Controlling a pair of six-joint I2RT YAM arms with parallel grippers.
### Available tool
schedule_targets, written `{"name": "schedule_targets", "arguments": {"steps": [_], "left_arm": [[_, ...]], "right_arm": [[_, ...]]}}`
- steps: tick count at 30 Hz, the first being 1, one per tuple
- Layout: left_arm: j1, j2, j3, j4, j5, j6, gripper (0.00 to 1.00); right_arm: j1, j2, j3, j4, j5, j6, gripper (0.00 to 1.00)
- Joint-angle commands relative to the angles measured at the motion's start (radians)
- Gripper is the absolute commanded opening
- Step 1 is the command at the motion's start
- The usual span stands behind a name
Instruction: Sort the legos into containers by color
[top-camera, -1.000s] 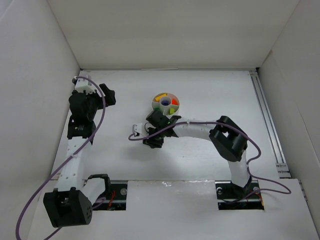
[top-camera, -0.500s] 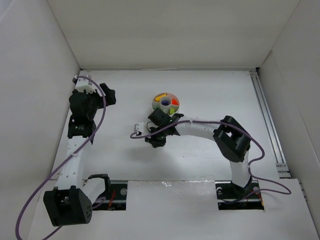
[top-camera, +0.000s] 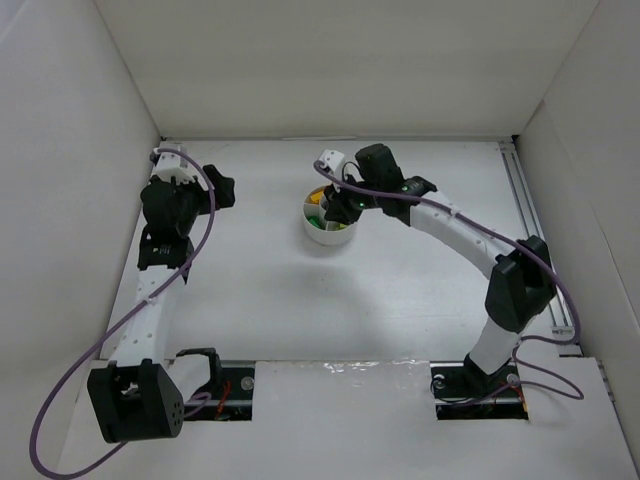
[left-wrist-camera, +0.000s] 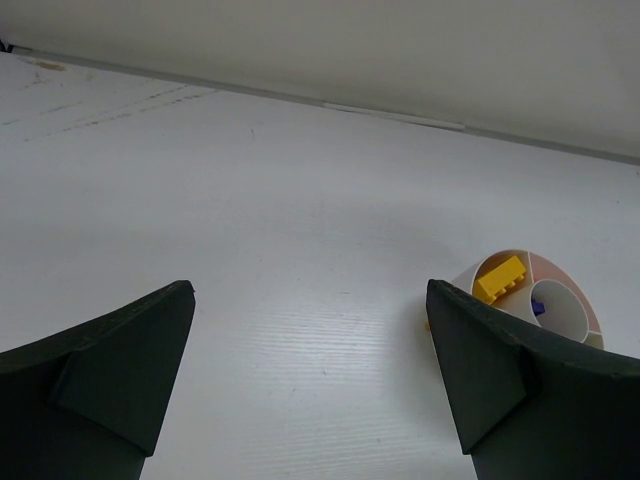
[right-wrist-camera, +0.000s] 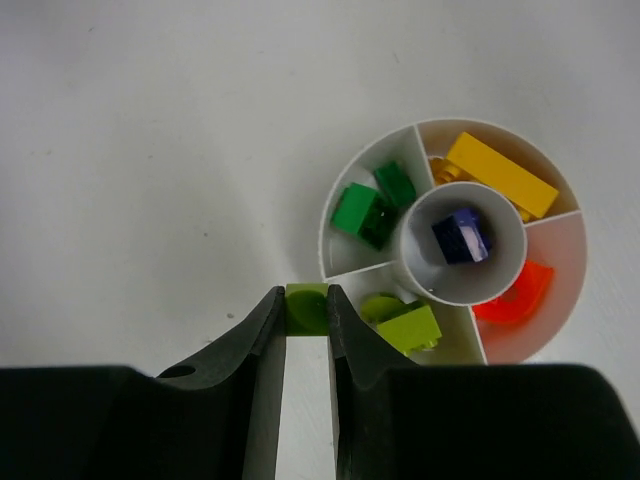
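My right gripper (right-wrist-camera: 305, 296) is shut on a small lime-green lego (right-wrist-camera: 307, 310), held above the round white divided dish (right-wrist-camera: 331, 215). The wedge containers hold dark green bricks (right-wrist-camera: 366, 210), a yellow brick (right-wrist-camera: 500, 175), an orange-red piece (right-wrist-camera: 515, 297) and lime bricks (right-wrist-camera: 405, 322). A purple brick (right-wrist-camera: 460, 237) lies in the central well. From above, the right gripper (top-camera: 340, 205) hovers over the dish (top-camera: 325, 233). My left gripper (left-wrist-camera: 310, 370) is open and holds nothing, with the dish (left-wrist-camera: 468, 283) off to its right.
White walls enclose the table on the left, back and right. A metal rail (top-camera: 535, 235) runs along the right side. The left arm (top-camera: 170, 215) stands near the left wall, its gripper (top-camera: 215, 188) pointing toward the dish.
The right arm has swung from the table in front of the dish up and back over the dish, its jaws closing on the lime lego. The left arm has moved slightly.
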Motion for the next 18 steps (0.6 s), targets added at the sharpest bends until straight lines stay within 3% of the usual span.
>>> {"name": "schedule_targets", "arguments": {"steps": [1,18], "left_arm": [[0.000,0.022,0.020,0.047,0.019,-0.006,1.00],[0.000,0.031,0.022,0.047,0.007,0.003,1.00]], "right_arm": [[-0.034,0.047,0.051,0.059,0.017,0.117,0.14],[-0.074,0.108,0.050,0.069,0.029,0.148,0.12]]}}
